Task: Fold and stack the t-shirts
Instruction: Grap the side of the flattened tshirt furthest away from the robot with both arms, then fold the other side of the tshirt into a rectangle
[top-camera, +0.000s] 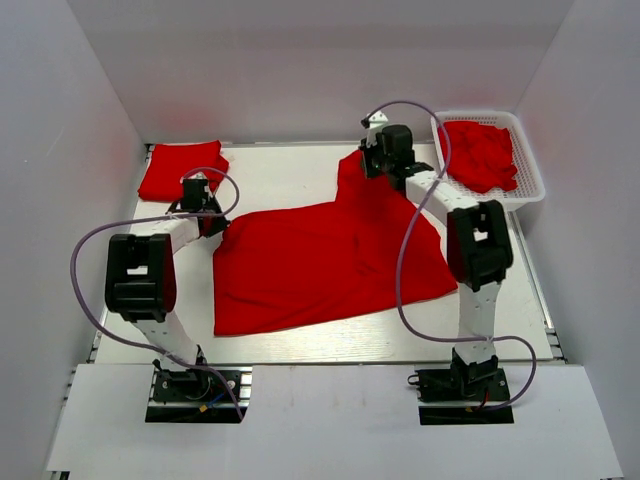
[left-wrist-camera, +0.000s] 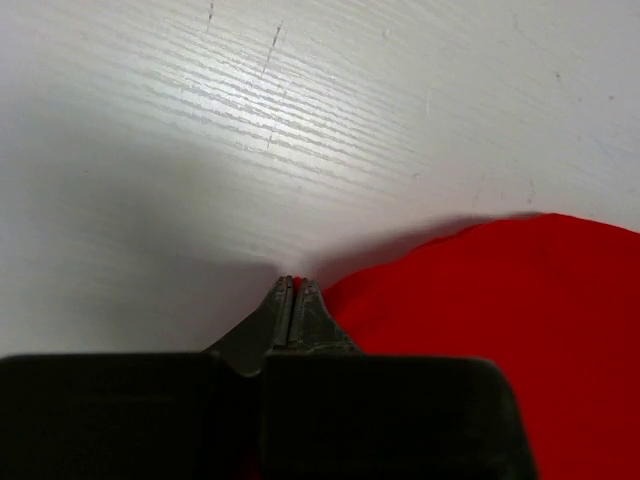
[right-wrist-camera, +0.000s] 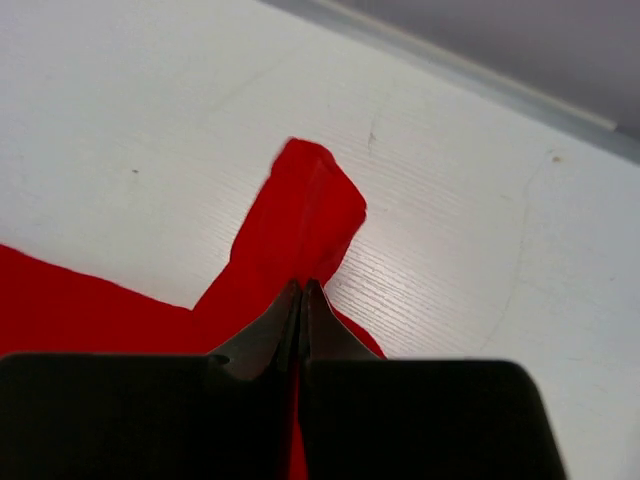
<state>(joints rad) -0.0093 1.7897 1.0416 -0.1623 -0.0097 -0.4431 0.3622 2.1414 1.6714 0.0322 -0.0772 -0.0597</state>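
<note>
wrist views show the left gripper (left-wrist-camera: 291, 284) and right gripper (right-wrist-camera: 301, 289) each pinched together on an edge of the spread t-shirt (top-camera: 320, 262).

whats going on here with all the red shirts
Two robot arms are working on one red t-shirt spread on the table. The left pincer is shut on its left edge, the right pincer on a far corner. One folded shirt lies at the far left; crumpled shirts wait in the white basket.
</note>
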